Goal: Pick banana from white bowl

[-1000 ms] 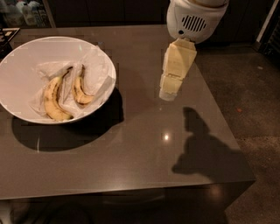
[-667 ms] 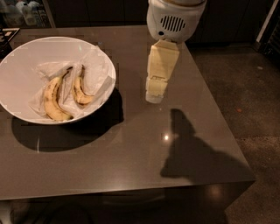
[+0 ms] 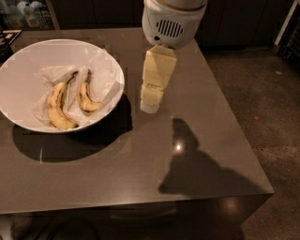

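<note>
On the near part of the table (image 3: 117, 187) you see a dark shadow (image 3: 201, 171). Further back, the gripper (image 3: 150, 106) hangs tip down over the table, just right of the bowl (image 3: 23, 61) and not touching it. You cannot tell how far it is open. In the bowl, the left banana (image 3: 57, 105) and the right banana (image 3: 86, 98) lie side by side on crumpled paper (image 3: 105, 70).

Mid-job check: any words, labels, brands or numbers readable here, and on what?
None readable.
White bowl, larger banana, smaller banana, table and the gripper, hanging over the table just right of the bowl: no lettering.
Background items at top left: too blurred to read.
</note>
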`<state>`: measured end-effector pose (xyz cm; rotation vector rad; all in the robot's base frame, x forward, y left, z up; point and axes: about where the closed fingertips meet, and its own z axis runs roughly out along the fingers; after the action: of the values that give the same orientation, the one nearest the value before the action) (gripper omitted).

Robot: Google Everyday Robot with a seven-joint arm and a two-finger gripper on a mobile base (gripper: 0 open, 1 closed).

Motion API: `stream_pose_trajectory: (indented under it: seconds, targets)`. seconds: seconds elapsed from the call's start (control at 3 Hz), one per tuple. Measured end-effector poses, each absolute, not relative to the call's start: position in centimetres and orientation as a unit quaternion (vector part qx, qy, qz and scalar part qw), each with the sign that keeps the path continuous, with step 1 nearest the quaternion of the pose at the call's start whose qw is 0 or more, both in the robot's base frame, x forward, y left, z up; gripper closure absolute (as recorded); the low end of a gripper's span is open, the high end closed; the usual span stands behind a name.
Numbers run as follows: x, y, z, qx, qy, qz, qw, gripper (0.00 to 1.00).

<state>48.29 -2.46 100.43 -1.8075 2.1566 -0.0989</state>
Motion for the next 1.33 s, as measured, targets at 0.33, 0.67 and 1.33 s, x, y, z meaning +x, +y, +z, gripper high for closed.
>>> stream_pose_trajectory:
  seconds: [0.33, 0.67, 1.33]
  targets:
    - [48.0, 0.7, 100.1, -0.640, 0.752, -0.032, 0.153, 0.00]
    - [47.6, 3.7, 99.4, -0.670, 0.729, -0.009, 0.138, 0.00]
    - [48.3, 5.6, 99.3, -0.656, 0.738, -0.022, 0.155, 0.00]
